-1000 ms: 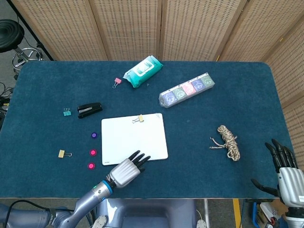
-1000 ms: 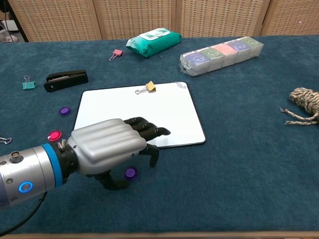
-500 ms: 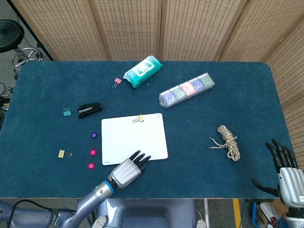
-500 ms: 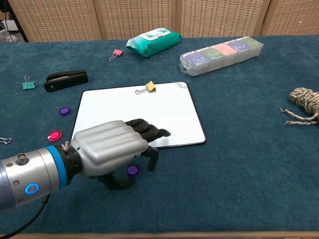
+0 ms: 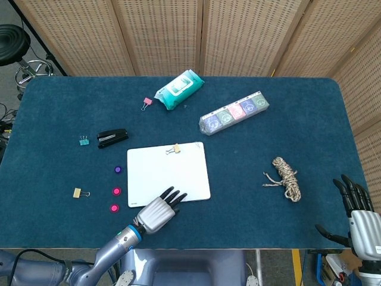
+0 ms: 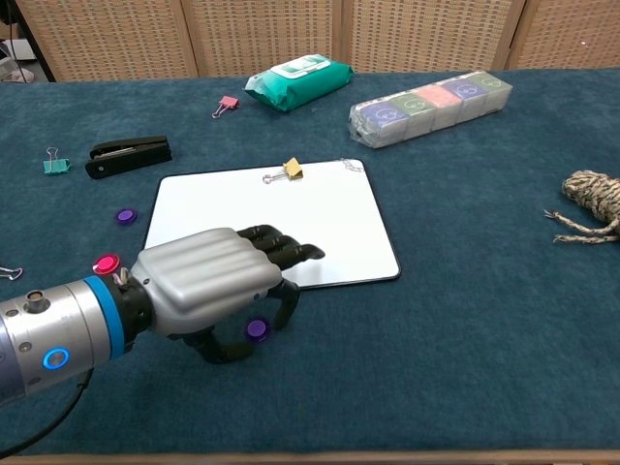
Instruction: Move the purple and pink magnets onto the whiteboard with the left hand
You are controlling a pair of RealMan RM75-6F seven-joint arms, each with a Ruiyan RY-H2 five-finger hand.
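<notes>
The whiteboard [image 5: 168, 174] [image 6: 281, 218] lies mid-table with a yellow clip on its far edge. Left of it are a purple magnet [image 5: 117, 169] [image 6: 126, 215] and a pink magnet [image 5: 116, 191] [image 6: 105, 263], with a second pink magnet [image 5: 114, 208] nearer me. My left hand [image 5: 156, 213] [image 6: 208, 286] hovers at the board's near left corner, fingers stretched over its edge and thumb bent down. Another purple magnet [image 6: 257, 329] lies on the cloth under the palm, beside the thumb; the head view hides it. My right hand [image 5: 357, 215] stays at the table's near right corner, fingers apart and holding nothing.
A black stapler [image 5: 112, 137], a teal clip [image 5: 84, 140] and a yellow clip [image 5: 78, 192] sit to the left. At the back are a wipes pack [image 5: 179, 89], a pink clip [image 5: 146, 103] and a row of boxes [image 5: 234, 112]. A rope coil [image 5: 287, 177] lies right.
My left hand has moved slightly away from me and to the left, its fingertips shifting a little over the board's edge. The purple magnet under it has barely shifted.
</notes>
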